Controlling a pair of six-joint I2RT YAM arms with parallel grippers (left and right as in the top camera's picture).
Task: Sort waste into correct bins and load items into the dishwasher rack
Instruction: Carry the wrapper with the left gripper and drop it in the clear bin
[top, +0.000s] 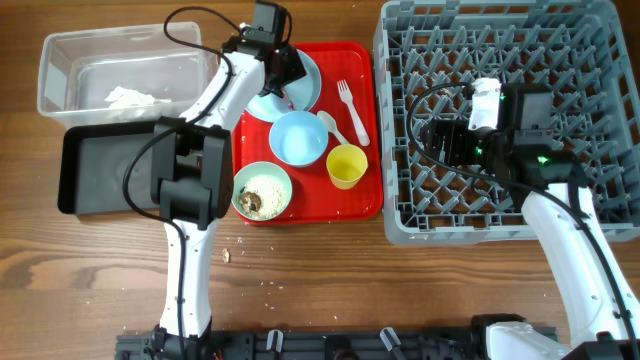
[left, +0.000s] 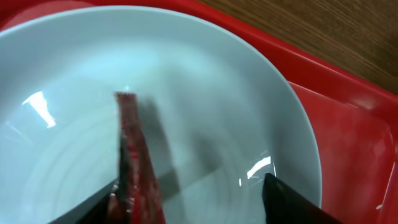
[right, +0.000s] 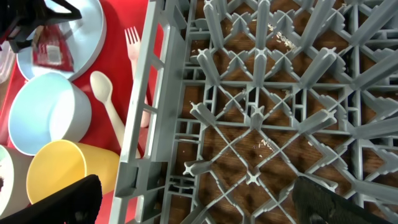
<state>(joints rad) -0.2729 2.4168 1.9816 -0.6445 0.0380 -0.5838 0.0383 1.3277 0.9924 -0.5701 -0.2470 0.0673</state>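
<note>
Ok so, what could go sideways here. My left end effector (left: 191, 180) is down over the light blue plate (left: 205, 81), jaws well apart. The red wrapper (left: 134, 155) stands edge-on between them, right against one finger, and I'd say it's not pinched yet. It's thin and crinkly, so if I close off-centre it'll probably fold and pop out, or I'll only catch a corner and drop it on the way to the bins. If I go too low I'll press on the plate and shove it across the red tray (top: 310, 192).

The plate sits at the tray's far side, mid-desk toward the far edge. The clear tub (top: 70, 60) is in the far left corner with the black tray (top: 100, 170) just nearer.

Pose: my left arm stretches from the near edge out over the tray, wrist tipped down. My right end effector (right: 202, 193) hangs wide open and empty over the rack (top: 560, 40) on the right side.
</note>
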